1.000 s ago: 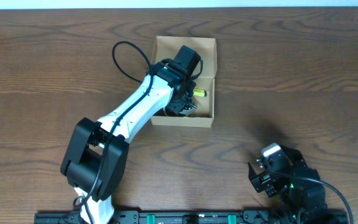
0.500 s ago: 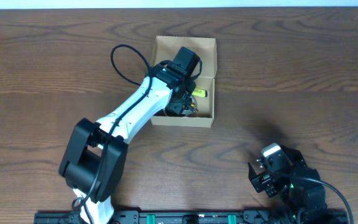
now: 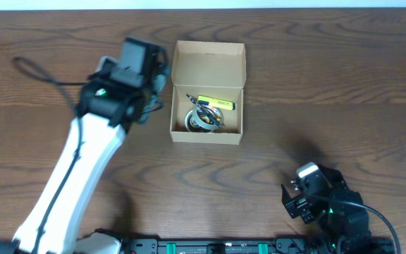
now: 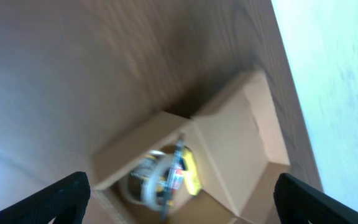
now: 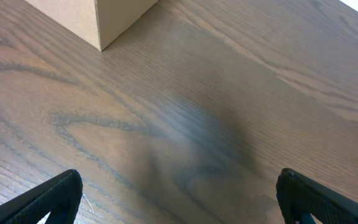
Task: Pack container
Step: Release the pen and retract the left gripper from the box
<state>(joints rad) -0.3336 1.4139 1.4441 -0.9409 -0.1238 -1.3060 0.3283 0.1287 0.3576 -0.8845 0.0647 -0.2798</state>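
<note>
Starting at the bottom right of the overhead frame, the right gripper (image 5: 179, 198) sits low over the dark brown wood-grain table (image 3: 330, 85). Its fingers are spread to both lower corners of its wrist view with only bare wood between them. It holds nothing, and I'd call that a parked pose, kept well apart from the work.

Moving up the left side of the overhead frame, the white arm runs diagonally to the left gripper (image 4: 180, 199). It is just beside the box's left wall, not over the opening. Its jaws stand wide and nothing is between them. The blurred wrist view looks down on the box from there. My read is that it is moving quickly up and away from the box after letting go inside it.

In the upper middle of the overhead frame sits the small plain tan cardboard box (image 3: 207, 136). It rests flat on the table, square to the frame. Its hinged lid flap (image 3: 210, 62) is laid back on the far side, which leaves the mouth fully open for loading.

Inside, a yellow-green marker (image 3: 215, 104) lies across the floor. Below it, at lower left, is a pale ring-shaped roll (image 3: 196, 121), probably tape. A dark slim item (image 3: 208, 115) lies slanted over the roll, too small to name. The walls look crisp and undented, and the lid is not yet closed.
</note>
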